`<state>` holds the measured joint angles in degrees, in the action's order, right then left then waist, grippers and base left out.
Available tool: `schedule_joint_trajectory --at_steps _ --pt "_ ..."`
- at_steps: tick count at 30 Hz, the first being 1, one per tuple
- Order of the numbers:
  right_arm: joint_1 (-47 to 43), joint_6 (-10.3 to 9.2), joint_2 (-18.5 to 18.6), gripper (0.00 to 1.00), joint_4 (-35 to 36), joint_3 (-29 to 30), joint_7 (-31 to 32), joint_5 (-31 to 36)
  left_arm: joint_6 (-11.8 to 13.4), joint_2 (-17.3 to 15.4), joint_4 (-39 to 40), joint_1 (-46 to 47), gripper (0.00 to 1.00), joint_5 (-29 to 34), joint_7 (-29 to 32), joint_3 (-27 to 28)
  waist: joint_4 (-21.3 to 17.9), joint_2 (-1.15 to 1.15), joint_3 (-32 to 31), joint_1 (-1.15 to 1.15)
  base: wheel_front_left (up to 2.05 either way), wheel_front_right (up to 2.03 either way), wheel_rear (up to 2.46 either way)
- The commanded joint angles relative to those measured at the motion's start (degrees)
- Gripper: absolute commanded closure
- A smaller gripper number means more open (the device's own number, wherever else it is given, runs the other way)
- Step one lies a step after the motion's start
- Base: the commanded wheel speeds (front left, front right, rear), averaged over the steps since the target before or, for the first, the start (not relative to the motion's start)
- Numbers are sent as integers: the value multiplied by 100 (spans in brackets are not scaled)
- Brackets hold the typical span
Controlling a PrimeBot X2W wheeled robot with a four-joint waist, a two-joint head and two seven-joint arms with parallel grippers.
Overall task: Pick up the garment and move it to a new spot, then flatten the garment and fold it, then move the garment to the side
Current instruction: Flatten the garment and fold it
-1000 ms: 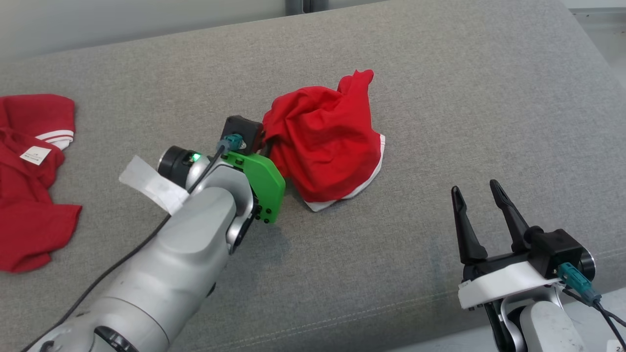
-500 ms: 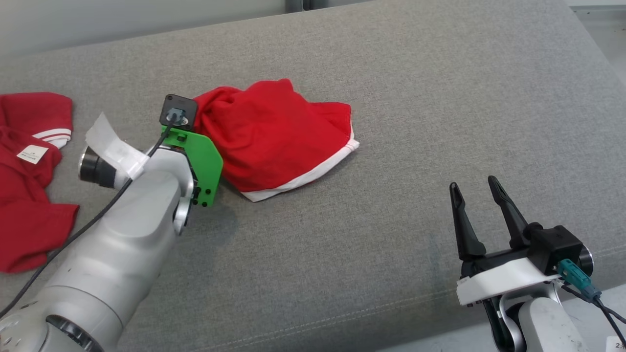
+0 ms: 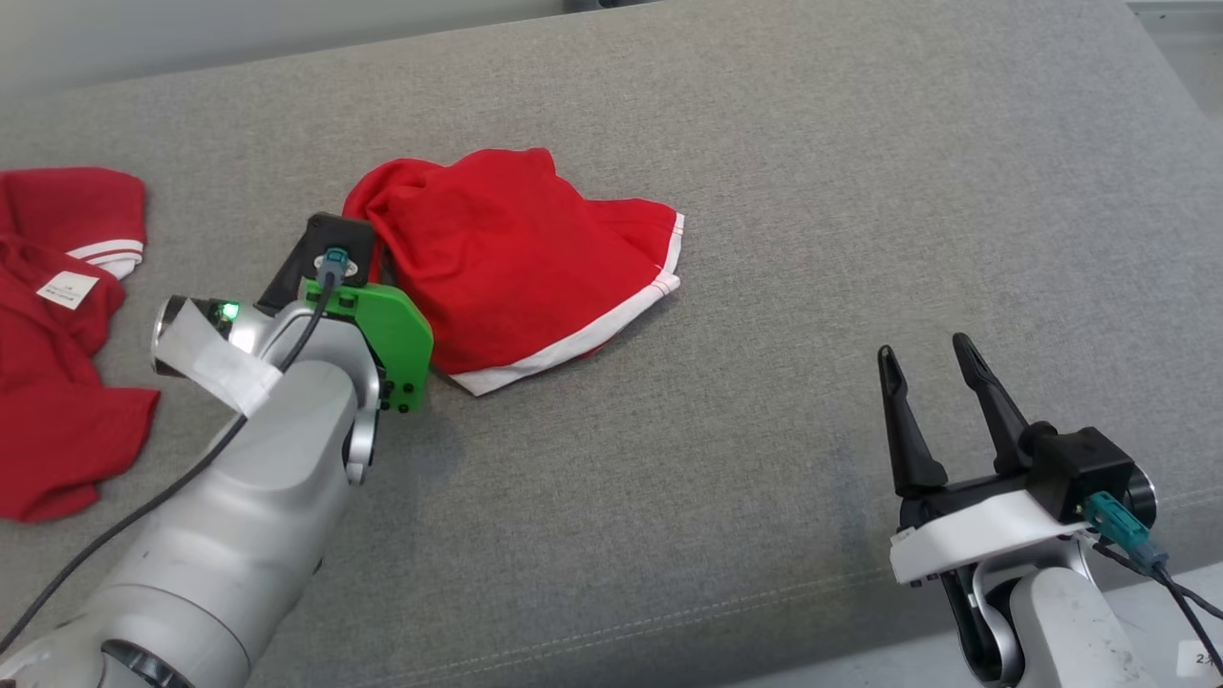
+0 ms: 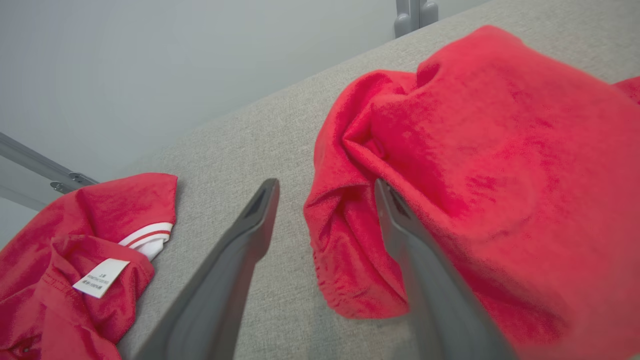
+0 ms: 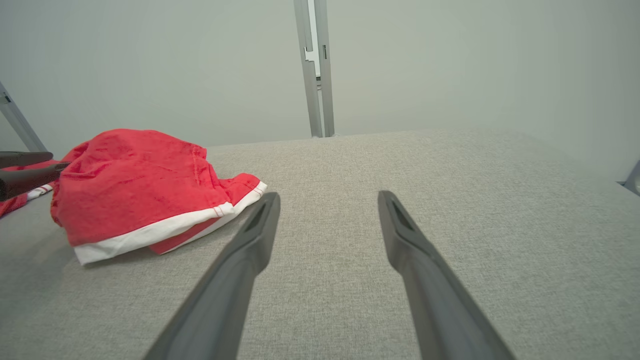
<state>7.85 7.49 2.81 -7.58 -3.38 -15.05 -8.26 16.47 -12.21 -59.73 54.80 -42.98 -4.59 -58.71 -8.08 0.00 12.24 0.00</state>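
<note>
Left gripper (image 4: pixel 325 185) has just let go. A second ago it was clenched on a bunched corner of the red garment (image 3: pixel 516 258), carrying it leftward. Now the fingers stand apart in the left wrist view, with the crumpled edge lying loose between them and the right finger against the cloth.

The garment sits in a heap on the grey upholstered surface (image 3: pixel 860 191), left of centre, white-trimmed hem facing the robot. It's near the other red shirt (image 3: pixel 57 382) but not touching it.

Right gripper (image 3: pixel 924 346) is open, empty and parked low right, well apart from the garment.

Read: the relocation step looks done. Flattening is next, and the cloth is still balled up, so both arms probably need to find corners.
</note>
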Motion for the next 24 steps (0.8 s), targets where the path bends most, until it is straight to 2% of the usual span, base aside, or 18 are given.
schedule_joint_trajectory --at_steps 1,6,11,19,24 --pt "63 0 15 0 -41 -9 -19 56 12 20 17 -133 0 16 -94 15 94 0 -67 0 0 0 0" --pt "202 0 14 0 -230 -73 -19 112 -79 45 230 -462 0 -101 -764 134 363 0 -212 0 0 0 0" --pt "389 0 13 0 -620 -146 -19 190 -76 -15 763 -988 0 -223 -1047 445 693 0 -349 0 0 0 0" --pt "1070 0 15 0 -1815 -298 -19 -151 240 -222 2725 -2425 0 267 -1057 1304 1263 0 -469 0 0 0 0" --pt "1651 0 14 0 -2690 -245 23 -61 350 -238 3643 -3214 0 619 -1057 1662 1665 0 -441 0 0 0 0"
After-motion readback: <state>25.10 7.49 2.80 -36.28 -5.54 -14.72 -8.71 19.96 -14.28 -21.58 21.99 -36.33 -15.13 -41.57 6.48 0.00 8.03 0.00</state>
